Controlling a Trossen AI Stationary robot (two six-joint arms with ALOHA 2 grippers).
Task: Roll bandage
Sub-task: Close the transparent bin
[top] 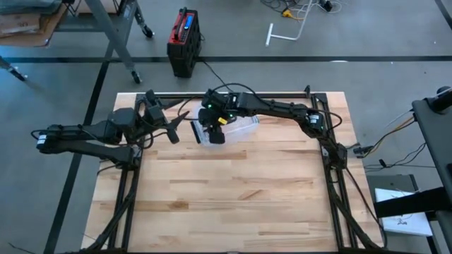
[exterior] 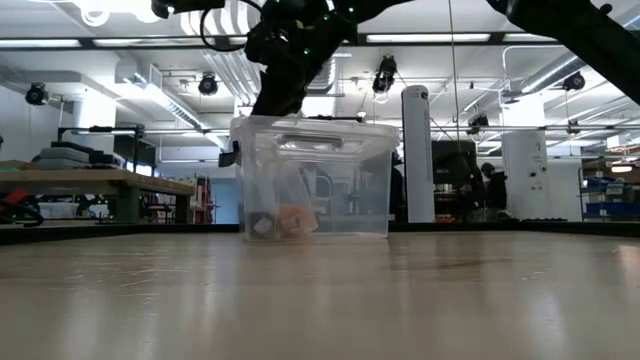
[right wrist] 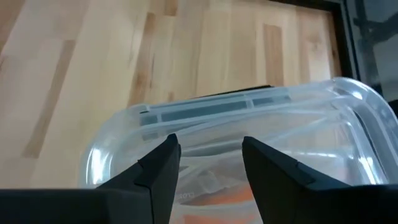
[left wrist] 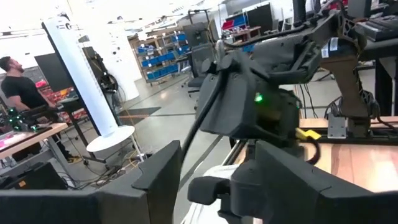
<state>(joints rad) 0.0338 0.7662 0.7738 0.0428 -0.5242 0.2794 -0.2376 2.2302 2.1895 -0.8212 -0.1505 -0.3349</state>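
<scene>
A clear plastic box (top: 239, 127) with its lid (right wrist: 249, 124) on stands at the table's far middle. Through its wall (exterior: 315, 180) an orange thing (exterior: 297, 220) shows at the bottom; I cannot make out the bandage as such. My right gripper (right wrist: 208, 165) is open and slants down just above the lid's left part (exterior: 272, 105). My left gripper (top: 173, 132) is open and level to the left of the box, pointing at the right arm's hand (left wrist: 249, 106), with nothing between its fingers.
Black frame rails (top: 233, 94) run along the table's far, left and right edges. Bare wooden tabletop (top: 233, 197) spreads over the near half. A person (left wrist: 18, 87) stands in the room beyond the table.
</scene>
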